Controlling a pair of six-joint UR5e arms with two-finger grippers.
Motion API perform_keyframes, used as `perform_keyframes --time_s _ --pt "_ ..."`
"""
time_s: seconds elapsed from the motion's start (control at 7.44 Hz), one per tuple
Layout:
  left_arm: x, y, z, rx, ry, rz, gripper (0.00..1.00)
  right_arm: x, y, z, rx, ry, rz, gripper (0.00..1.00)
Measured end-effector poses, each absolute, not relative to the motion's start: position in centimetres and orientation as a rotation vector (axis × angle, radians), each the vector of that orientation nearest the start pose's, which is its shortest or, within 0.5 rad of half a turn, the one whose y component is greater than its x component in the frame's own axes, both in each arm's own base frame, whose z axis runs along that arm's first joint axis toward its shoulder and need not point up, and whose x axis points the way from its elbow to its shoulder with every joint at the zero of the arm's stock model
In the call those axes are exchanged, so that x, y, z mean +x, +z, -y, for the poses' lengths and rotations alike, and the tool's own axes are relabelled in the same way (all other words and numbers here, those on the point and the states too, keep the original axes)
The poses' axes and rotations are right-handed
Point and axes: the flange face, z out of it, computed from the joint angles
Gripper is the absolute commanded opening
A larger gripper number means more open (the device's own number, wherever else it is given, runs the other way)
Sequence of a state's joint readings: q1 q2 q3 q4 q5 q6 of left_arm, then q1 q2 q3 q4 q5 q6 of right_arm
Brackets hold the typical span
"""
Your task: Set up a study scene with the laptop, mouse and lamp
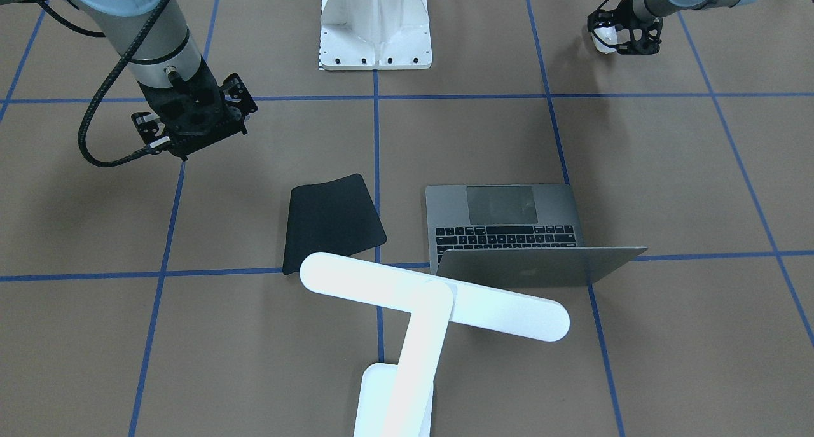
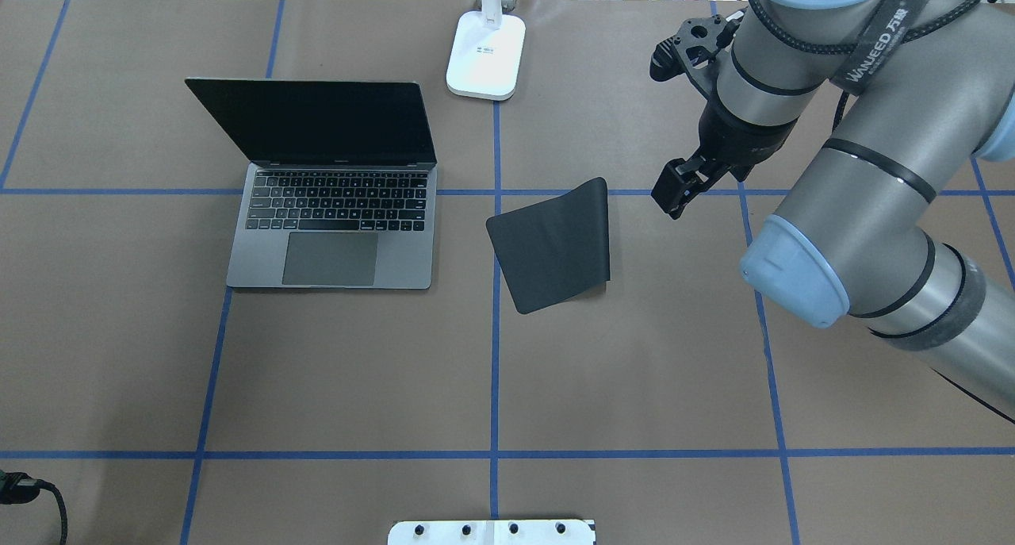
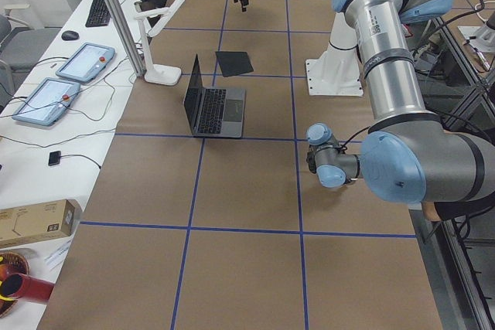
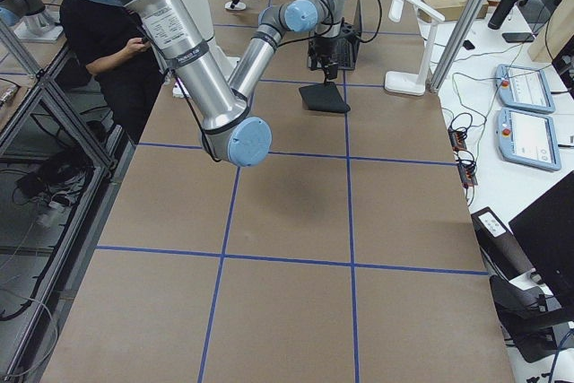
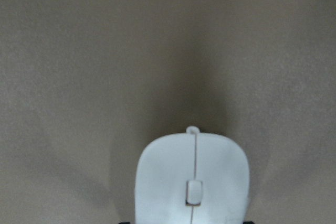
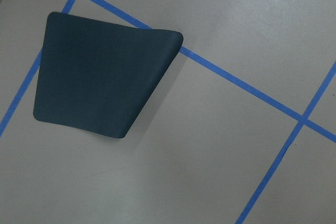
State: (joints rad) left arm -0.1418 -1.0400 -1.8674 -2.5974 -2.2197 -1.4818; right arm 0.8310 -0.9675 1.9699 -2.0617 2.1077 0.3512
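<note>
The open grey laptop (image 2: 333,212) stands left of the table's middle, its lid toward the far edge. The white lamp (image 1: 432,297) stands beyond it, with its base (image 2: 485,45) at the far edge. My left gripper (image 1: 610,36) is closing on the white mouse (image 1: 603,41), near the robot's side of the table and far from the laptop. The mouse fills the lower part of the left wrist view (image 5: 191,182). My right gripper (image 2: 674,196) hangs open and empty just right of the black mouse pad (image 2: 555,243).
The mouse pad (image 6: 100,77) lies flat to the right of the laptop, one corner slightly curled. The white ribbed pedestal (image 1: 375,30) stands at the robot's side. Blue tape lines cross the brown table. Monitors and tablets sit on a side bench (image 3: 77,75).
</note>
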Motion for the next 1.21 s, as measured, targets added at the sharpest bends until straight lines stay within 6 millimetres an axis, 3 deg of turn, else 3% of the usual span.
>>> perform_keyframes --time_s 0.13,0.81,1.21 --pt "28.0 60.5 11.4 -0.521 0.208 -0.829 0.63 -33.1 20.7 48.5 0.157 -0.509 0.716 1.00" --pt "27.8 60.1 11.9 -0.512 0.193 -0.841 0.63 -33.0 20.7 48.5 0.157 -0.508 0.716 1.00" --pt "27.4 58.4 13.2 -0.487 0.163 -0.882 0.62 -32.9 20.8 48.4 0.156 -0.508 0.715 1.00"
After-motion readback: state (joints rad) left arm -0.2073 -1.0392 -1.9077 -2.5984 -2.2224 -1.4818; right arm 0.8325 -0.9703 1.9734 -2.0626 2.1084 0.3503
